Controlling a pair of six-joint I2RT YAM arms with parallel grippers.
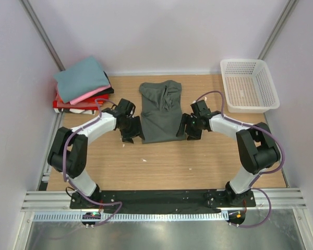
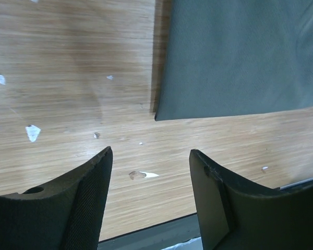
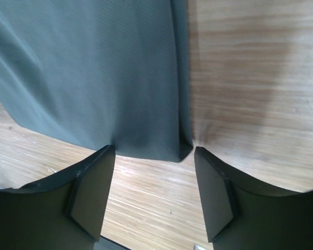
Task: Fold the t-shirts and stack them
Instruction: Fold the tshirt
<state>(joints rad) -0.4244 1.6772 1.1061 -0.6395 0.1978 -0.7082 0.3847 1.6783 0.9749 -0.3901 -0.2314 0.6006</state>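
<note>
Notably, grey-green t-shirt lies outside white basket.

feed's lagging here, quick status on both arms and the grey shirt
Left gripper, right gripper: open, empty. Grey-green shirt flat, partly folded, between them. Nothing blocking.

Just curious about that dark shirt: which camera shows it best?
The top external view: the whole dark shirt lies in frame. The left wrist view catches only one corner, the right wrist view only its near end.

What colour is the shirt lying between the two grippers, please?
The shirt is dark grey-green, clearest in the top view.
</note>
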